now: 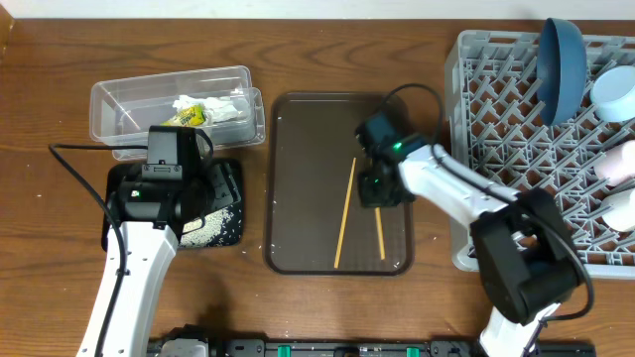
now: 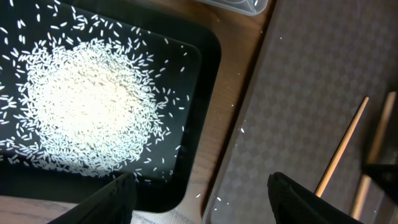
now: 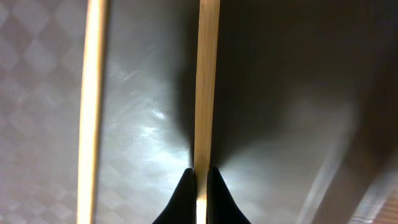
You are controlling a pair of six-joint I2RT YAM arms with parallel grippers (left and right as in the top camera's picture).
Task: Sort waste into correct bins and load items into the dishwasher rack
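Pinch at right gripper point(image 3: 199, 186): jaws drawn narrow, dark fingertips point(image 3: 182, 202) pressed on either side of one thin wooden chopstick point(image 3: 206, 74), whose long axis runs straight away from the grip in the wrist view. Cannot tell whether it is lifted off the brown rectangular plastic serving tray point(image 1: 298, 178) or lies on it. Second chopstick point(image 3: 92, 93) lies just beside it, near parallel and apart, flat on the tray's middle. Overhead: both sticks run roughly front to back along the tray, the held one in the tray's right half with its rear end hidden under the gripper. Grey plastic lattice dishwasher rack point(image 1: 496, 119) stands off the tray's right edge, so the carry goes rightward, broadside to the stick's axis. Judgement: right arm is the nearer one, and the stick will likely need tipping to drop between pegs. Off the tray's left edge, left gripper point(image 2: 202, 208) hangs wide open, holding nothing, beside the shallow black rectangular tray point(image 2: 199, 68) heaped with white rice grains point(image 2: 87, 106). Clear plastic rectangular tub point(image 1: 109, 99) sits left of the tray's far corner.
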